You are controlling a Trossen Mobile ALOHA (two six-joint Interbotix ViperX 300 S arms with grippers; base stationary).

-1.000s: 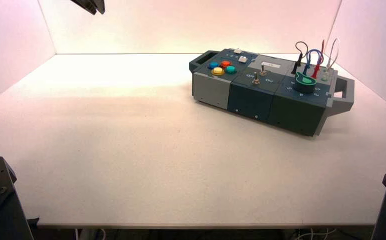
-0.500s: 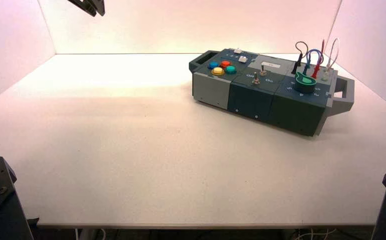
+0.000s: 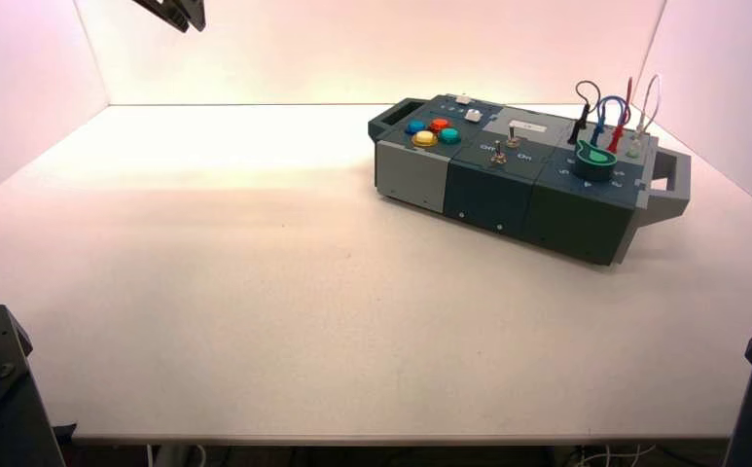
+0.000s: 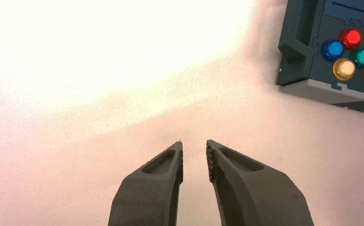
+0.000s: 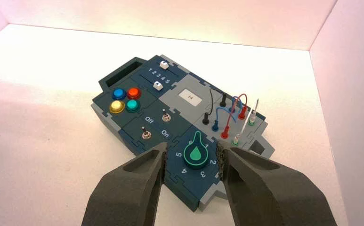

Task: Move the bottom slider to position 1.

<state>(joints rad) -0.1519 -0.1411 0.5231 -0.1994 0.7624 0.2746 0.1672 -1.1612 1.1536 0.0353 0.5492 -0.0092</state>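
The box (image 3: 527, 175) stands near the far right corner of the table (image 3: 255, 292), turned a little. The bottom slider (image 5: 157, 85) is a small white knob on a dark-blue track beside the printed row 1 to 5, next to its twin (image 5: 164, 65) and just behind the four coloured buttons (image 5: 125, 99). Its exact position cannot be read. The task seems to be at the approach step: nothing touches the box yet. The right gripper (image 5: 191, 157) hangs above the box with jaws released and wide. The left gripper (image 4: 194, 153) is over the bare table beside the box, its jaws slightly apart and empty. The next move probably calls for one fingertip lowered beside the knob, then a gentle push along the track toward 1
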